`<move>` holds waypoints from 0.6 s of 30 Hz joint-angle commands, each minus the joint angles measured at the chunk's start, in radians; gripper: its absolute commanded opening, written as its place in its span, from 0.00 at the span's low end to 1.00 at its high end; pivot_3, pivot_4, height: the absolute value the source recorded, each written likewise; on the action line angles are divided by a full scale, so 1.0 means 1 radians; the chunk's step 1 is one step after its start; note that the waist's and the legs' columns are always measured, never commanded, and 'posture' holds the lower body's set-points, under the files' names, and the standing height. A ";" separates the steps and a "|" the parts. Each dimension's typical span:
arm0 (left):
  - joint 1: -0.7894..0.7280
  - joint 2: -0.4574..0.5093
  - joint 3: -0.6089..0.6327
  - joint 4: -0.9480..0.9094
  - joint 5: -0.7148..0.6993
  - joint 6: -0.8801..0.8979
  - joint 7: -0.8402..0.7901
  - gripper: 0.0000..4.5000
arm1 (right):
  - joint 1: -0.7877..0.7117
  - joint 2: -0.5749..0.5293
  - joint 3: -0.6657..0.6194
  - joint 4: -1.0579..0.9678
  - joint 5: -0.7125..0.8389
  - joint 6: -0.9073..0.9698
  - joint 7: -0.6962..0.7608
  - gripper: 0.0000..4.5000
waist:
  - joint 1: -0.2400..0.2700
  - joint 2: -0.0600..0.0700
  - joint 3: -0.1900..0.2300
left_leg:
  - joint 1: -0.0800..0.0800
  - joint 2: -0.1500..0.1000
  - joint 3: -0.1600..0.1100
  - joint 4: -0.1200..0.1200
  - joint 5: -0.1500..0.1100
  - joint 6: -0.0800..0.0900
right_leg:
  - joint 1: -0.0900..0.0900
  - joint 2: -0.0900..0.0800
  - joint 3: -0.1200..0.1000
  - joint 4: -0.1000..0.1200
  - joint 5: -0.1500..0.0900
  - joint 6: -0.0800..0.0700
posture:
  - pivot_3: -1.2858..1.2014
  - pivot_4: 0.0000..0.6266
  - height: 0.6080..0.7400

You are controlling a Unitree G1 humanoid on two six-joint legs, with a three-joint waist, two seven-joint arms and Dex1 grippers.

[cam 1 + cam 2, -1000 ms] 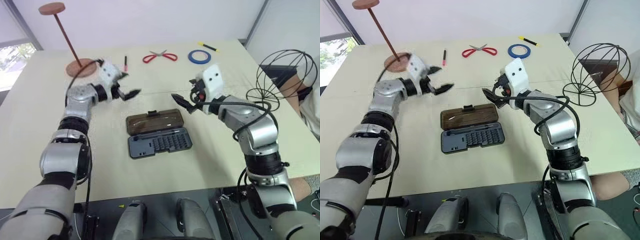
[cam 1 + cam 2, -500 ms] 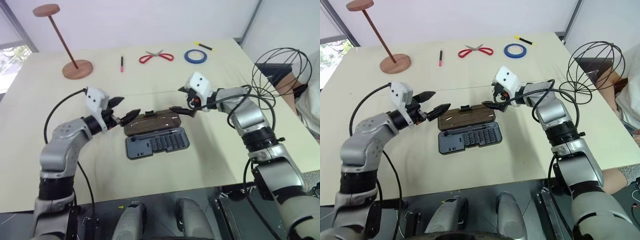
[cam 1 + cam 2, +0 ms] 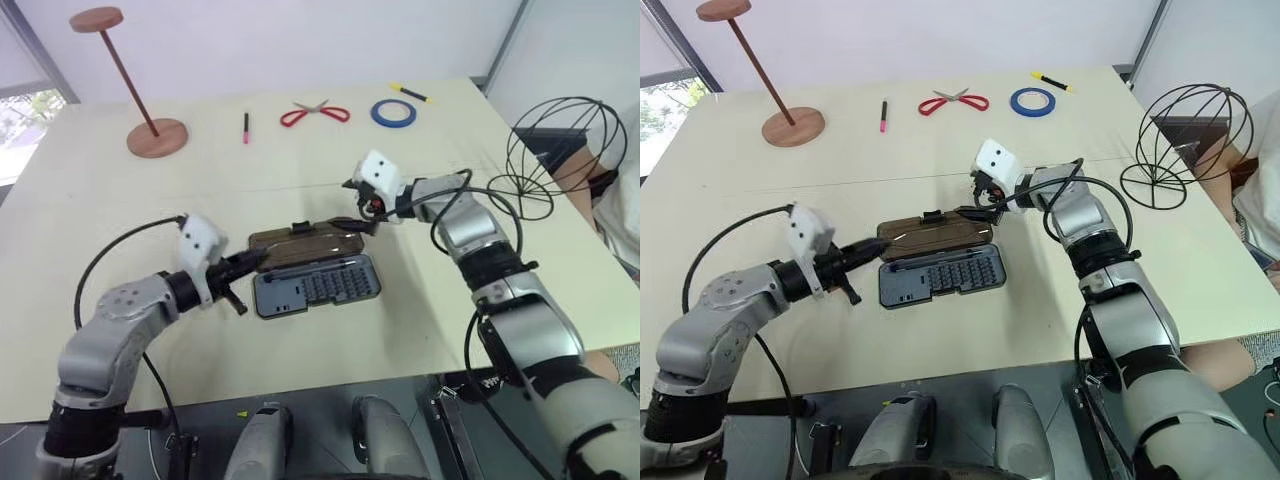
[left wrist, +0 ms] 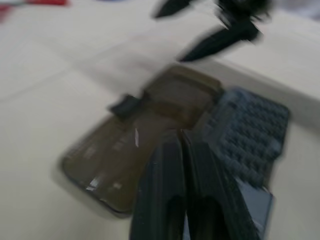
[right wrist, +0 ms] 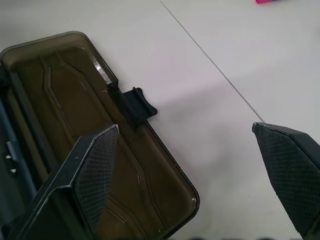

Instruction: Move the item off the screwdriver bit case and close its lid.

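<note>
The screwdriver bit case lies open in the middle of the table, its blue-grey tray nearest me. The smoky-brown lid lies flat behind the tray, with its black latch on the far edge. My left gripper is shut and empty, low at the case's left end, its tips over the seam between lid and tray. I cannot tell whether it touches. My right gripper is open just above the lid's far right corner. The item, a black wire globe, stands at the table's right edge, apart from the case.
Along the far side of the table are a wooden stand, a pink pen, red scissors, a blue tape roll and a yellow marker. A person's arm shows behind the wire globe.
My left gripper has shut, drawn back and sunk to the case's left end. My right gripper has come lower and closer to the lid's far right corner.
</note>
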 commanded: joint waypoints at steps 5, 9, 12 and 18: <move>-0.007 0.061 -0.101 0.140 0.055 -0.124 -0.144 0.00 | -0.056 0.031 -0.021 0.072 -0.024 -0.058 0.005 1.00 | -0.004 0.000 0.000 | 0.000 0.000 0.000 -0.001 0.000 0.000 | 0.000 0.000 0.000 0.000 0.000 0.000 | 0.52 0.24 1.00; -0.013 0.064 -0.141 0.253 0.107 -0.198 -0.180 0.00 | -0.065 0.040 -0.022 0.103 -0.037 -0.073 0.005 1.00 | -0.005 0.000 0.000 | 0.000 0.000 0.000 -0.001 0.000 0.000 | 0.000 0.000 0.000 0.000 0.000 0.000 | 0.52 0.24 1.00; -0.026 0.057 -0.164 0.326 0.137 -0.242 -0.197 0.00 | -0.074 0.042 -0.017 0.127 -0.051 -0.083 0.014 1.00 | -0.004 0.001 0.000 | 0.000 0.000 0.000 -0.001 0.000 0.000 | 0.000 0.000 0.000 0.000 0.000 0.000 | 0.52 0.24 1.00; -0.060 0.030 -0.194 0.401 0.157 -0.290 -0.213 0.00 | -0.131 0.046 -0.014 0.230 -0.079 -0.094 0.047 1.00 | -0.003 0.002 -0.001 | 0.001 0.000 0.000 -0.001 0.000 0.000 | 0.001 0.000 0.000 0.000 0.000 0.000 | 0.52 0.24 1.00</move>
